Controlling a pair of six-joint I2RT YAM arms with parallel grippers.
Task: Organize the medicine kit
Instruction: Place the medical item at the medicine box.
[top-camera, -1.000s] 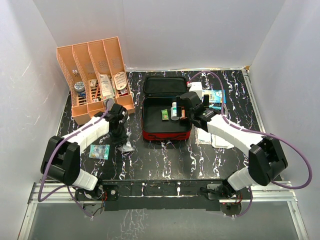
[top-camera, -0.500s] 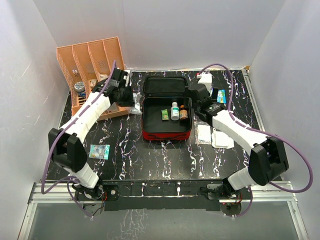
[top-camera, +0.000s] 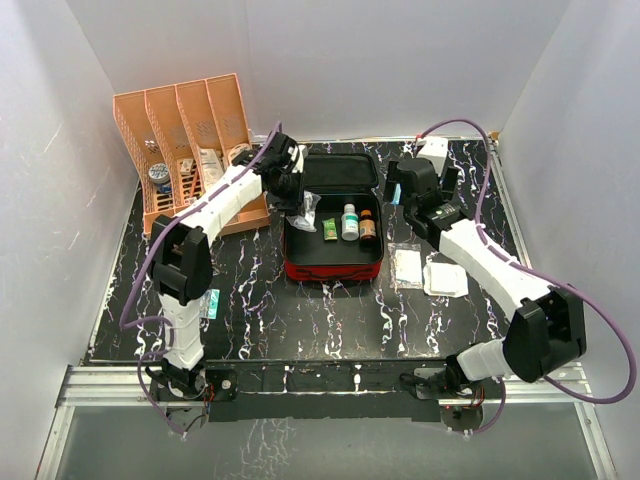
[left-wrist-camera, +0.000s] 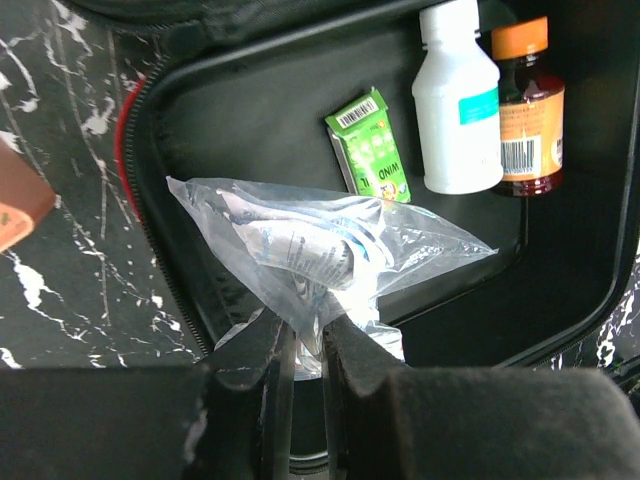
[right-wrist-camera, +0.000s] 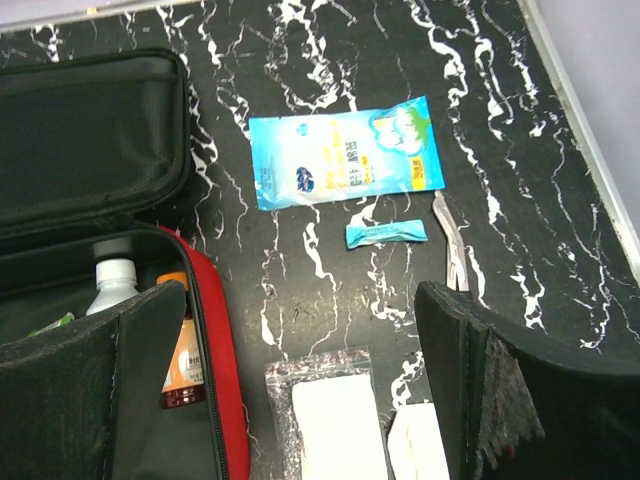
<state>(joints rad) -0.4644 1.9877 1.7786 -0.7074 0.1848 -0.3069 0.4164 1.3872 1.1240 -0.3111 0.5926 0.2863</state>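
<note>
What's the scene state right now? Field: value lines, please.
kit: medicine kit open, lid folded back
in kit: green packet, white bottle, brown bottle
left gripper: shut on clear bag, over the kit's left side
right gripper: open, empty, above the table right of the kit
loose on table: blue pouch, teal sachet, gauze packet
rack: orange rack back left, holding supplies
</note>
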